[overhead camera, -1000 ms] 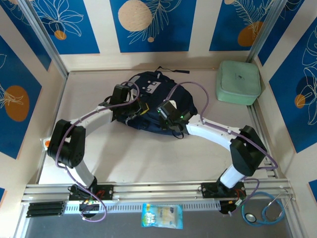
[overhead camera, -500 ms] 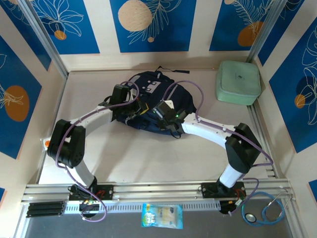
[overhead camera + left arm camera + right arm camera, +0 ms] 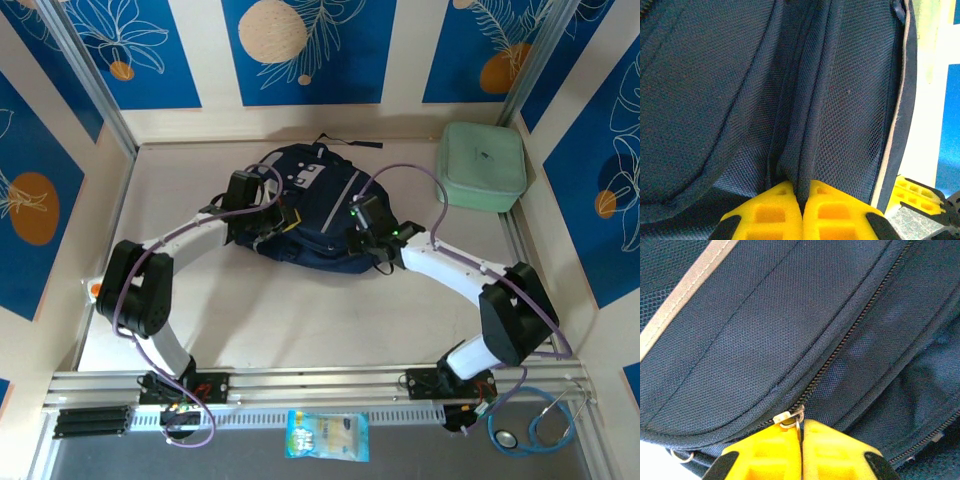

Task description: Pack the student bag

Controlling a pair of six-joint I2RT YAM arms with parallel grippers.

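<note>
Navy student bag sits mid-table. Left gripper clamps its 9 o'clock mesh edge, right gripper pinches zipper pull at 4 o'clock. Bare tabletop toward 6.

A pale green square zip case sits in the far right corner of the table, while a blue snack packet and a stethoscope lie beyond its near rail.
</note>
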